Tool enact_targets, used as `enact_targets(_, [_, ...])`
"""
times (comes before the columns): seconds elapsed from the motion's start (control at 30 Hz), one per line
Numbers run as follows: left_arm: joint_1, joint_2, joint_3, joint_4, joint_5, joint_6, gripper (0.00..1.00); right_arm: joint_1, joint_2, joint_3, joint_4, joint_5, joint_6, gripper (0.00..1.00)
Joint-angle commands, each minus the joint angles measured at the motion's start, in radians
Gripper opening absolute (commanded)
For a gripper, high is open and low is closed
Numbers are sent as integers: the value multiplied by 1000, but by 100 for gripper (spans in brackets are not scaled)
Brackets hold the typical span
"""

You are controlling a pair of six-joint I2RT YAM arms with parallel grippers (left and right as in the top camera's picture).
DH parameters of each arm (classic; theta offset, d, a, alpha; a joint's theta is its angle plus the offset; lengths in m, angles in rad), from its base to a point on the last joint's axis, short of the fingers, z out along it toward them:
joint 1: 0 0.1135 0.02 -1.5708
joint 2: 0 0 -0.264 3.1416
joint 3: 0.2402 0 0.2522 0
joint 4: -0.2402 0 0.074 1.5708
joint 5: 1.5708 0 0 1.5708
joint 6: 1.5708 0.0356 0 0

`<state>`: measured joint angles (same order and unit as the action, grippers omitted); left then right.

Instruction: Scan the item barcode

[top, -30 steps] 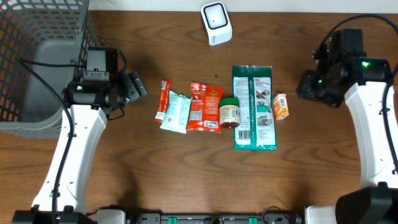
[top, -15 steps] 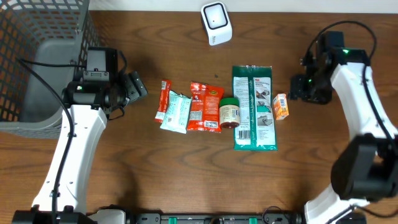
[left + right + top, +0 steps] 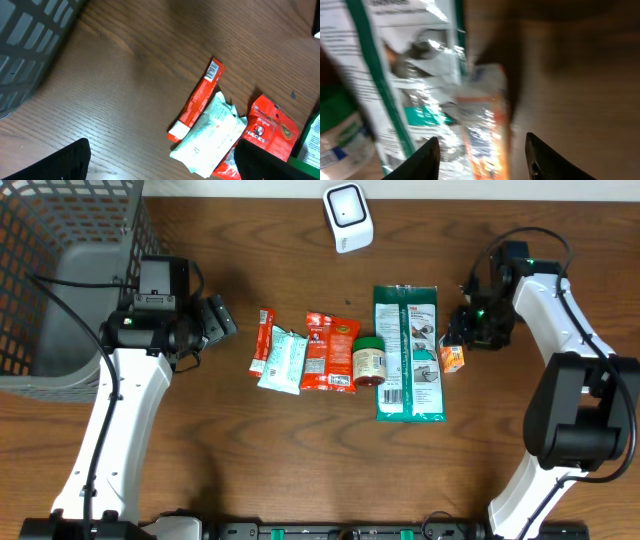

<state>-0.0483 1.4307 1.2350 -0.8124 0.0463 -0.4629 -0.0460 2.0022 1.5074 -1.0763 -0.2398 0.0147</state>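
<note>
The right tool (image 3: 481, 150) hangs over a small orange packet (image 3: 452, 358), which lies on the wooden tabletop (image 3: 300, 450) just right of a green-and-white package (image 3: 408, 355). Its fingers are parted to either side of the packet and grip nothing, though the wrist view is blurred. A white barcode scanner (image 3: 347, 217) stands at the far edge. At left, beside a plastic basket (image 3: 60, 250), the left tool (image 3: 218, 320) gapes wide and empty.

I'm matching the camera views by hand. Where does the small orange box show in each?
Overhead: orange box right of centre, beside the green package.
Left wrist: not in it.
Right wrist: the box bottom centre, blurred.
Shared landmark: the green package, left of the box in both views that show it.
</note>
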Motion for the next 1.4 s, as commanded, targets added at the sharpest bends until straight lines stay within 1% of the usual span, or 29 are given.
enact_targets(0.0, [3,2,11,-6,-12,18,92,29,6,-12,21,-123,-25,50])
enact_targets(0.17, [3,2,11,-6,-12,18,92,81,6,-14,36,-231,-40,51])
enact_targets(0.27, [3,2,11,-6,-12,18,92,119,6,-14,40,-240,-63,50])
enact_targets(0.37, [3,2,11,-6,-12,18,92,136,6,-2,39,-254,-76,48])
enact_targets(0.63, [3,2,11,-6,-12,18,92,68,-35,122,-79,-274,-69,47])
enact_targets(0.67, [3,2,11,-6,-12,18,92,53,-42,124,-84,-270,-67,47])
enact_targets(0.73, [3,2,11,-6,-12,18,92,18,-43,118,-98,-211,-67,43])
enact_targets(0.9, [3,2,11,-6,-12,18,92,-21,-40,40,-51,-139,-64,44])
enact_targets(0.93, [3,2,11,-6,-12,18,92,-39,-40,-3,-1,-139,-49,42])
enact_targets(0.97, [3,2,11,-6,-12,18,92,-48,-40,-24,26,-140,-41,38])
enact_targets(1.03, [3,2,11,-6,-12,18,92,-71,-39,-62,76,-147,-26,25])
enact_targets(1.17, [3,2,11,-6,-12,18,92,-106,-39,-123,138,-161,-27,9])
enact_targets(1.23, [3,2,11,-6,-12,18,92,-117,-39,-158,175,-161,-27,6])
enact_targets(1.37, [3,2,11,-6,-12,18,92,-116,-39,-243,282,-162,-16,6])
